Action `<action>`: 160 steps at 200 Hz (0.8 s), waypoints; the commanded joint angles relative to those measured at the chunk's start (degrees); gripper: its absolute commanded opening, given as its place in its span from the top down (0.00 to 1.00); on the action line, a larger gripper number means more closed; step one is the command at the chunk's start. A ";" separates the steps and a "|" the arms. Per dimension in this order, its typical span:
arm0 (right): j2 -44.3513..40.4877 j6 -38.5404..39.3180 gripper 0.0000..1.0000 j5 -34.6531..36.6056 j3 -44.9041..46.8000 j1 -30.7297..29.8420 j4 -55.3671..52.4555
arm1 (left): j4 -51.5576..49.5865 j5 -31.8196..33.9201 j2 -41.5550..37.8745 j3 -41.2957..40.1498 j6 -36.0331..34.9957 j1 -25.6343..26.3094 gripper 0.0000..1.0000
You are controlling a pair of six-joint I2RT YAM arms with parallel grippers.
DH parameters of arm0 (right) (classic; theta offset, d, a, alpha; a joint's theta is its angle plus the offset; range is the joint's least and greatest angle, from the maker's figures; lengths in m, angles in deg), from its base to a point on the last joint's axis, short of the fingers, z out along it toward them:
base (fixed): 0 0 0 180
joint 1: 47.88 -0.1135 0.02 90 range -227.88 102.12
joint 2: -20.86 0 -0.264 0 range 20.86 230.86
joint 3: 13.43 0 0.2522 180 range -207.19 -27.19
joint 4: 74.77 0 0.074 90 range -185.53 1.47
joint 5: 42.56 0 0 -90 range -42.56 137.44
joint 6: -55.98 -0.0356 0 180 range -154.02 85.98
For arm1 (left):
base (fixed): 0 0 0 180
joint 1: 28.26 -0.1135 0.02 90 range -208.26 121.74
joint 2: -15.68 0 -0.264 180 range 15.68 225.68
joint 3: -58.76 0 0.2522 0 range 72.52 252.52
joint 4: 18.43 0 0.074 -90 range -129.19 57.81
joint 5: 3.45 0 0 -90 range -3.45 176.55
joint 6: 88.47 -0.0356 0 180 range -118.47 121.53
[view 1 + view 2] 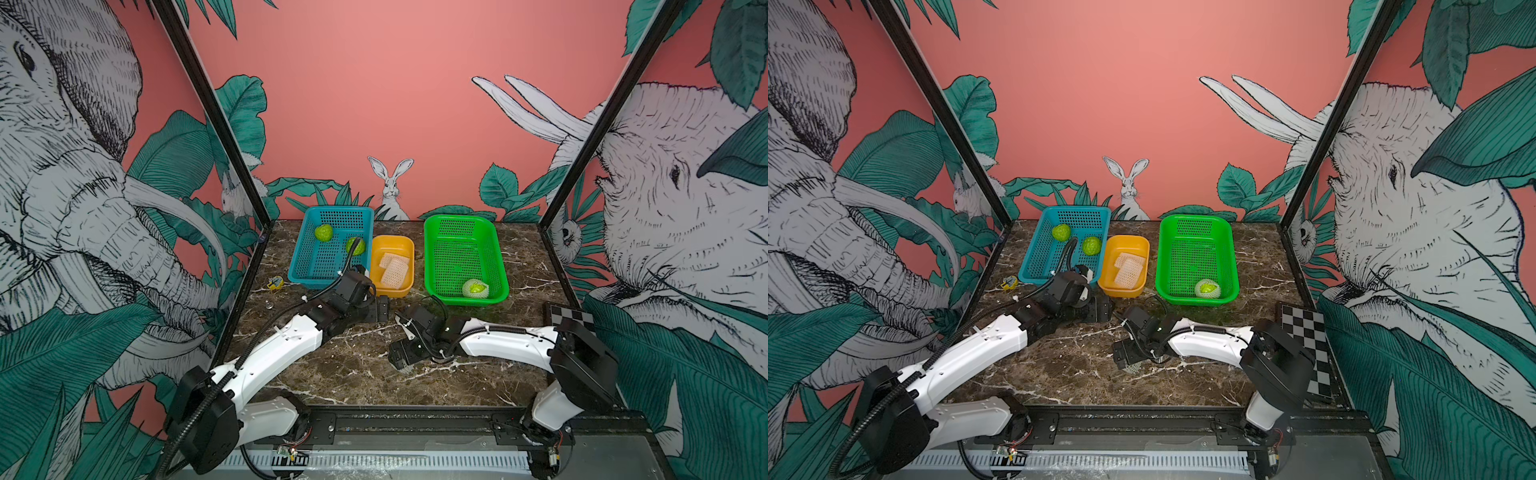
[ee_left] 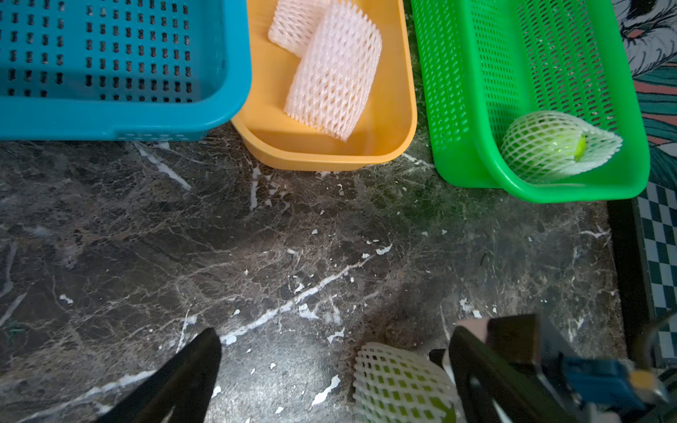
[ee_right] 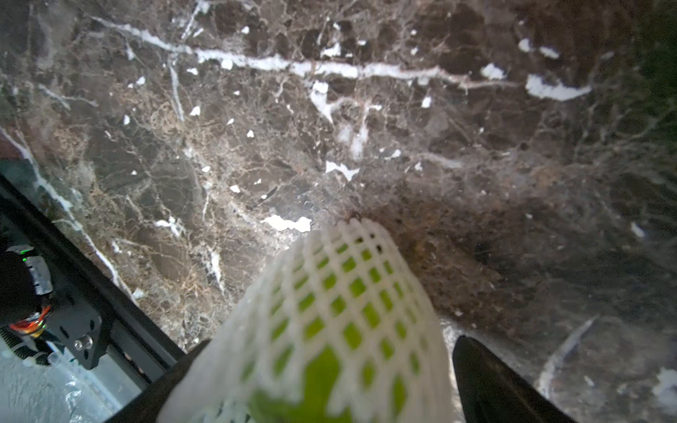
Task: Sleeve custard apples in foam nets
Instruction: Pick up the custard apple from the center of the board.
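1. Looking along the edges, you have the blue basket point(image 1: 297, 266), yellow tray point(image 1: 376, 286) and green basket point(image 1: 500, 286) lining the back of the table point(image 1: 353, 374), with bare marble in front.
2. Your left gripper point(image 1: 380, 309) is spread and holds nothing.
3. Your right gripper point(image 3: 329, 340) gapes around a netted custard apple point(image 3: 329, 293) lying on the marble; one finger point(image 3: 494, 384) stands clear of it.
4. Custard apples: four. Two are bare point(image 1: 323, 232) point(image 1: 355, 246) in the blue basket, and one netted point(image 1: 475, 288) is in the green.
5. Spare foam nets point(image 1: 392, 266): two, in the tray.

light: even, bright | top views: edges warped | right wrist: foam net point(image 3: 329, 293) blurred
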State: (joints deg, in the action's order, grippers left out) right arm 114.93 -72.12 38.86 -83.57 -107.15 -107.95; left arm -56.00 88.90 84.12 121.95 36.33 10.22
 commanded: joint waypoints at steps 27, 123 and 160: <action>2.39 1.02 0.01 1.67 -1.42 -0.25 -1.80 | 0.80 -0.29 -2.13 -0.51 0.96 -0.27 0.01; -1.79 0.35 0.27 -4.40 -0.85 2.49 1.82 | 2.47 2.27 -2.71 -1.96 0.62 -0.94 0.01; -7.75 -1.66 0.26 -16.40 -1.09 9.60 5.29 | 5.63 3.57 -2.75 -2.12 -0.67 -1.56 0.01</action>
State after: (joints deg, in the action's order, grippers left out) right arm 111.93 -72.26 31.23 -84.18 -101.57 -106.51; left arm -53.60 90.25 82.92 120.48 36.38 9.17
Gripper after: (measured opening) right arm 0.769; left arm 0.992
